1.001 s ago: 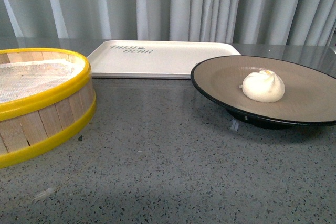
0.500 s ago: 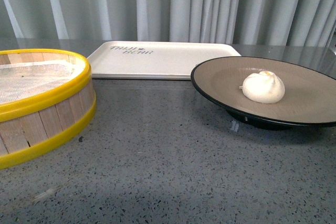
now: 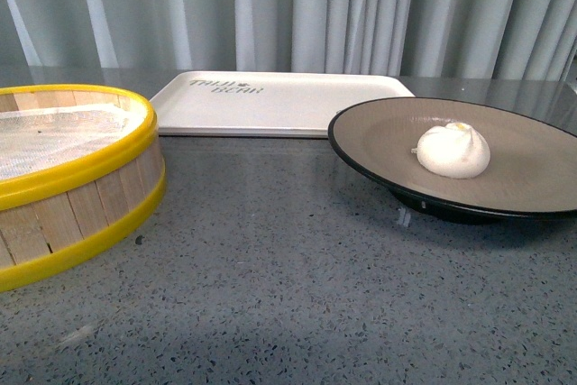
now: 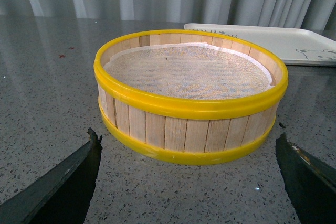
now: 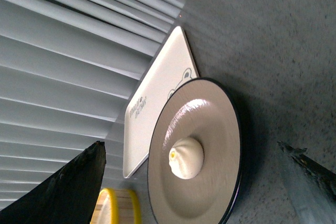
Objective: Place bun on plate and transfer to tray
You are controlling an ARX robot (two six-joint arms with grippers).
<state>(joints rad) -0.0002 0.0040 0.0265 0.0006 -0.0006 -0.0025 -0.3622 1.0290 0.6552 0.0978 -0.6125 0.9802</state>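
Note:
The white pleated bun lies on the beige plate with the black rim, at the right of the grey table. Behind it lies the cream tray, flat and bare, with dark lettering near its left corner. Neither arm shows in the front view. My right gripper is open and stands off from the plate, with the bun between its fingers in the picture. My left gripper is open, facing the steamer basket a short way off.
A wooden steamer basket with yellow rims stands at the left, lined with white cloth and holding nothing. Grey curtains hang behind the table. Speckled grey tabletop runs between basket and plate.

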